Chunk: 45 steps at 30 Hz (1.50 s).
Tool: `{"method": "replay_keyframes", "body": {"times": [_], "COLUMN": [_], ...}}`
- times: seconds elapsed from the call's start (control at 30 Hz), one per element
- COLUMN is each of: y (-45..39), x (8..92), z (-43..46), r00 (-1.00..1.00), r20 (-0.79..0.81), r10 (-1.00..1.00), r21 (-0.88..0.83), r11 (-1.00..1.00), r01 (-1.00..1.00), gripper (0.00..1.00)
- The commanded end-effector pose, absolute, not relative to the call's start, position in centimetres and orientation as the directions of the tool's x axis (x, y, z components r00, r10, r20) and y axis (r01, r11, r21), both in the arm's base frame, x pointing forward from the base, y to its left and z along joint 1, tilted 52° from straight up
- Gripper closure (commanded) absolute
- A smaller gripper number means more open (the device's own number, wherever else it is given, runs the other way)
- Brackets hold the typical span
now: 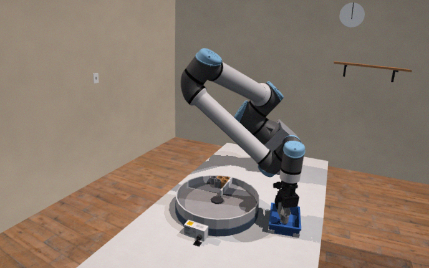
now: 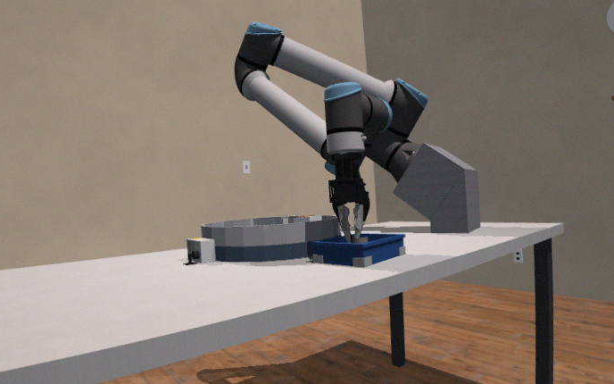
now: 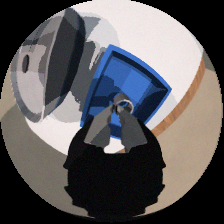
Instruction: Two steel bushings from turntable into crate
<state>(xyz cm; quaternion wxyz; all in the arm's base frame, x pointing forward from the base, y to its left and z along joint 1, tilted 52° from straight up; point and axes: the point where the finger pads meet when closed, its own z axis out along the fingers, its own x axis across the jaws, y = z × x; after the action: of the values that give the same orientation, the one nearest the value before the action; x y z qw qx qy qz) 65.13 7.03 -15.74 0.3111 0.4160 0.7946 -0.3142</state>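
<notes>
My gripper (image 1: 284,213) reaches down into the blue crate (image 1: 285,224) to the right of the turntable (image 1: 217,203). In the wrist view its fingers (image 3: 119,109) are shut on a steel bushing (image 3: 123,105), a small grey ring held over the crate floor (image 3: 131,90). In the exterior view the fingertips (image 2: 353,234) dip just below the crate rim (image 2: 358,247). On the turntable, a walled compartment at the far side holds grey steel bushings (image 1: 213,181) and brownish ones (image 1: 223,179). I cannot tell if the held bushing touches the crate floor.
A small white control box (image 1: 196,228) stands in front of the turntable. A dark hub (image 1: 216,199) sits at the turntable's centre. The arm's grey base block (image 2: 438,187) stands behind the crate. The table's right edge runs close to the crate.
</notes>
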Motion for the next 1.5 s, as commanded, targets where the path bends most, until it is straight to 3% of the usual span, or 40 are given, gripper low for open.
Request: {"method": "replay_keyframes", "body": {"times": [0.0,1.47], "y": [7.08,6.63], "x": [65.15,65.28], "z": [-15.72,-16.07], "r00": [-0.46,-0.46], "r20": [-0.756,-0.756], "r10": [0.466,0.466], "r21": [-0.24,-0.24], "r11": [0.457,0.457], "r01": [0.857,0.857], "gripper": [1.0,1.0]}}
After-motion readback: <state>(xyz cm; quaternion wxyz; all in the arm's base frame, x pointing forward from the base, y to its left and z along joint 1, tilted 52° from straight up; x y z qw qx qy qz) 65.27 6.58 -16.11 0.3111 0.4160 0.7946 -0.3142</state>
